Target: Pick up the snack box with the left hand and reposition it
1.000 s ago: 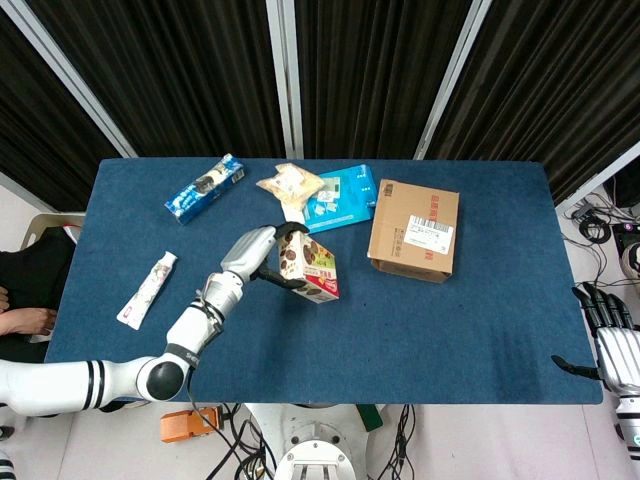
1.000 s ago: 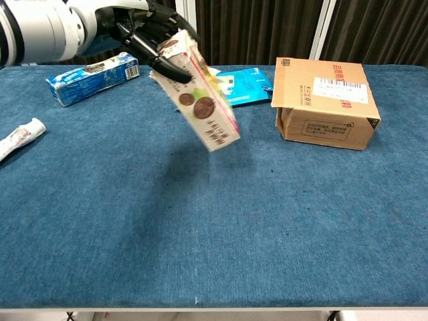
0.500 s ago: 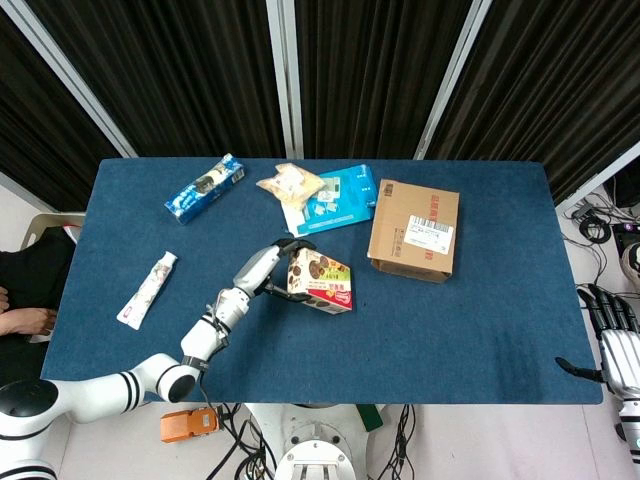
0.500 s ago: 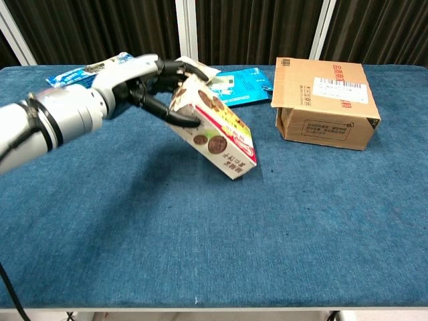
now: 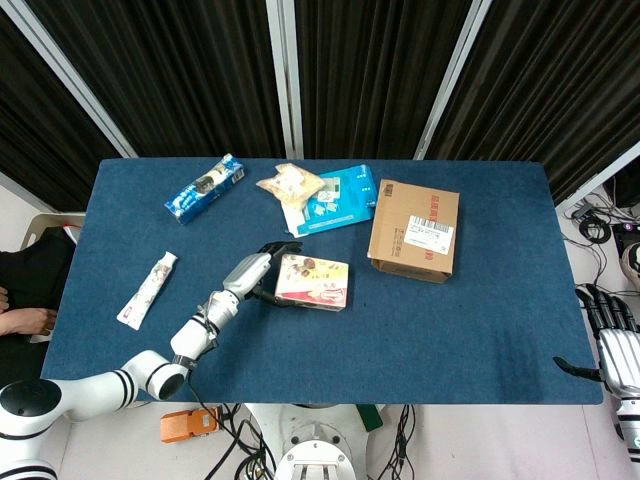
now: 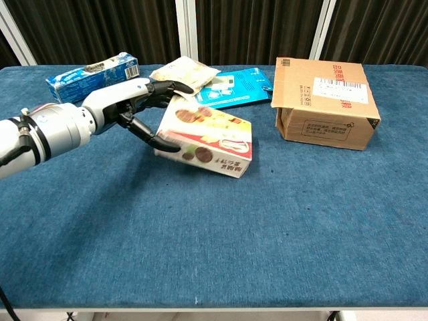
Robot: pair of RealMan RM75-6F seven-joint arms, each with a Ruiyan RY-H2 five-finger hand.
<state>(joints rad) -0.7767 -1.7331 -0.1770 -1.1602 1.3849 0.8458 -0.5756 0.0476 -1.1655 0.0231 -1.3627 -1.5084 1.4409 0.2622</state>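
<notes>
The snack box (image 5: 313, 281) (image 6: 210, 138), pale with chocolate biscuits printed on it, is tilted, its left end still off the blue table (image 5: 450, 330), near the middle. My left hand (image 5: 258, 275) (image 6: 137, 107) has opened and is letting go of its left end, fingers over the far top edge and thumb against the near side. At the table's near right corner, my right hand (image 5: 612, 350) hangs off the edge, fingers apart and holding nothing; only the head view shows it.
A brown cardboard box (image 5: 414, 229) (image 6: 324, 100) stands just right of the snack box. Behind lie a blue pouch (image 5: 340, 198), a beige packet (image 5: 290, 184) and a blue carton (image 5: 205, 187). A white tube (image 5: 147, 289) rests at the left.
The left hand has lowered the snack box from a tilted hold in the air and is letting go of it, still tilted. The right hand has stayed still.
</notes>
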